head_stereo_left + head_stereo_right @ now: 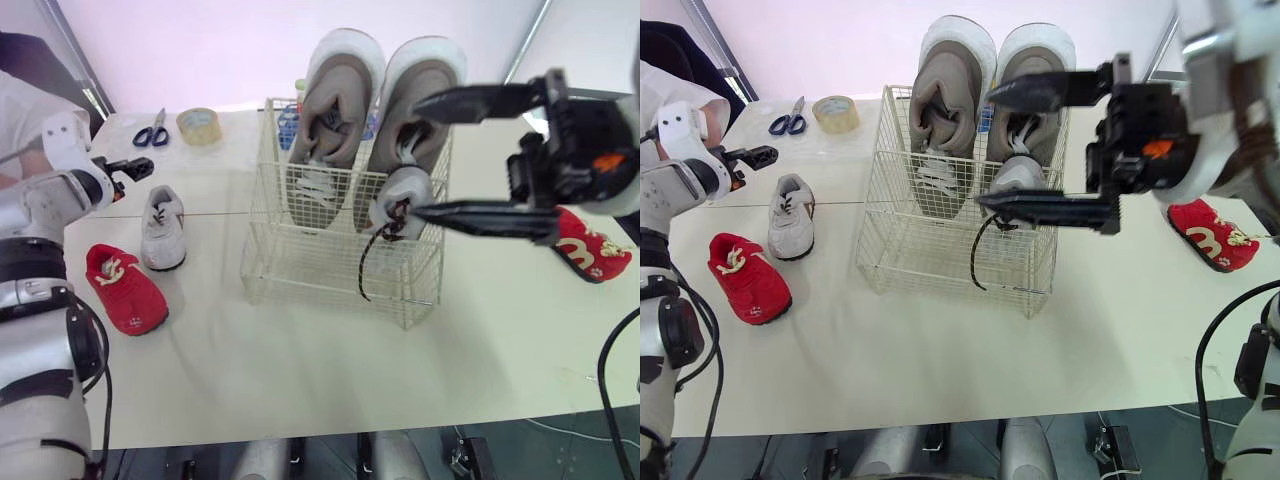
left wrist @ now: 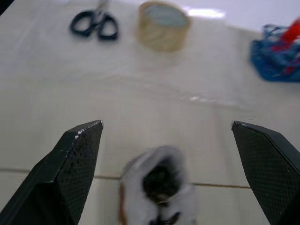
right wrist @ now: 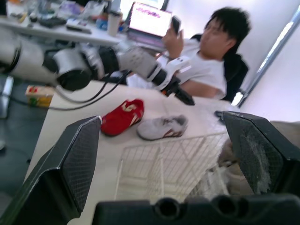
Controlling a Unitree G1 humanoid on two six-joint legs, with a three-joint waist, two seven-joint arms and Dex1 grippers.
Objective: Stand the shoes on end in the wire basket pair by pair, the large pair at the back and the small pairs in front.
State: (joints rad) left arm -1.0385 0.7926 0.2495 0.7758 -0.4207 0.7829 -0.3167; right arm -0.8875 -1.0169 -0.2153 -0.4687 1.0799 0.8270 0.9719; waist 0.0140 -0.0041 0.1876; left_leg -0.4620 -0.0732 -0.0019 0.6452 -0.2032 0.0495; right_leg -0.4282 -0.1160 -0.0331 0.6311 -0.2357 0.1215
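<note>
Since the grey mate point(image 1: 400, 192) is seen standing on end in the front of the wire basket point(image 1: 300, 270), w/ the large pair point(image 1: 330, 110) upright behind it, the next move is judged to turn on the loose grey shoe point(image 1: 162, 228), out on the worktop point(image 1: 300, 380) to the robot's left of the basket. That shoe is found lying sole down. Its long axis runs roughly away from and toward the robot, w/ the opening end apparently far and the toe near.

The left pincer point(image 1: 138, 167) is held near the far end, a bit further left and apart from it. Its fingers point(image 2: 79, 154) are spread wide, nothing held. In the left wrist view the shoe is framed between them, so the spread is judged to lie across the shoe's width, not along its length. A descent onto the opening end would be called for.

The right pincer point(image 1: 414, 157) is seen at the basket front, also gaping wide, nothing clamped. Whether its lower finger touches the grey mate can't be told. It's well apart from the loose shoe, basket between, so the left arm is nearer.

One red shoe point(image 1: 125, 288) is seen just beside the loose grey one, on the side nearer the robot. The other red shoe point(image 1: 585, 248) is over on the right side, judged to be for later.
</note>
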